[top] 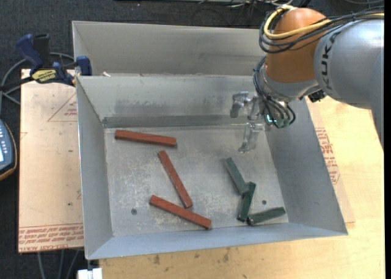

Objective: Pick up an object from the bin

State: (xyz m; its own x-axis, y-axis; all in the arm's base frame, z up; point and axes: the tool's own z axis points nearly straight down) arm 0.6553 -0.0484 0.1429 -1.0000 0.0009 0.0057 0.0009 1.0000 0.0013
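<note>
Grey metal bin [91,168], open top, sloping walls, flat scuffed floor; it holds six loose sticks in two colour groups. Gripper [246,146]: hangs from the arm [357,58], which comes in from the right, under an orange cover [293,46] looped with cables. It is placed over the back right part of the floor, with its tip pointing down at bare metal. Whether it is open or closed cannot be told from this angle, and no object can be made out in its grip. Nearest green stick [234,175]: dark green, short, flat-sided, lying on a diagonal just in front of the gripper tip and apart from it. Second green stick [247,201]: same kind, running from the near end of the first toward the front wall, the two touching or overlapping. Third green stick [266,215]: same kind, lying almost crosswise along the front right of the floor, meeting the foot of the second. Back red stick [145,138]: red-brown, longer, lying nearly level at the back left. Middle red stick [175,179]: red-brown, on a diagonal at the floor's centre. Front red stick [180,212]: red-brown, slanted along the front, close against the lower end of the middle one. The red group lies well apart from the gripper.
</note>
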